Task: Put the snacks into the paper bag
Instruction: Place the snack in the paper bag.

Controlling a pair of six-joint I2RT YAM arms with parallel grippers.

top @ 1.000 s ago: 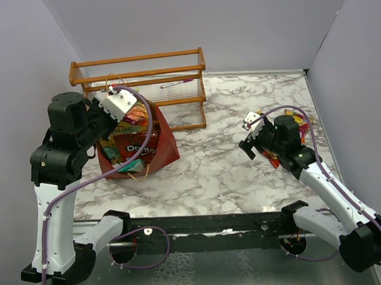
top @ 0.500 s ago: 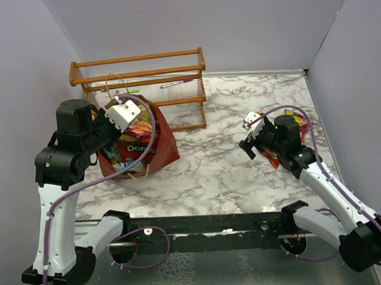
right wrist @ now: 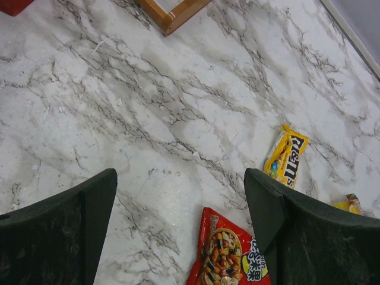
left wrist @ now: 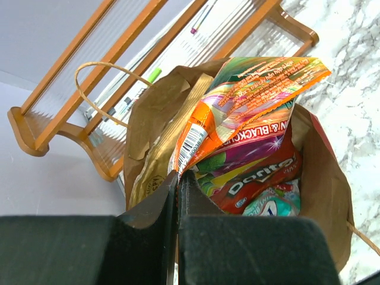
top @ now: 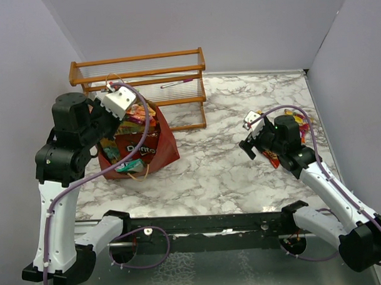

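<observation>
At the left rear of the tabletop (top: 216, 166) the bag (top: 170, 148) stands with its mouth open, crammed with snacks. Doritos (top: 140, 146) sit in the middle and a teal packet (top: 130, 165) lies at the near lip. From the left wrist, the Doritos (left wrist: 261, 175) and teal packet (left wrist: 273, 205) lie low inside the tan wall (left wrist: 323, 178). A purple-and-green packet (left wrist: 249, 145) rests above them. An orange packet (left wrist: 249, 89) rises over the mouth, its barcode corner pinched in the closed left tool (left wrist: 177, 175). The string handle (left wrist: 95, 68) loops up on the far side.

In the top view, the left arm leans over the bag and hides much of its mouth and the left tool (top: 122, 118). The rack (top: 144, 75) stands just behind the bag, near its rear edge, with a pen (top: 176, 83) on its shelf.

Well apart, on the right side, the right tool (top: 247, 145) hangs above the marble with its jaws spread wide and nothing between them. From the right wrist, a red packet (right wrist: 228, 255) lies just below the right tool (right wrist: 178, 181), and a yellow M&M's packet (right wrist: 286, 157) lies beyond it. A further packet (right wrist: 350, 203) shows only its tip at the frame edge. In the top view, the right arm covers part of these loose packets (top: 296, 121).
</observation>
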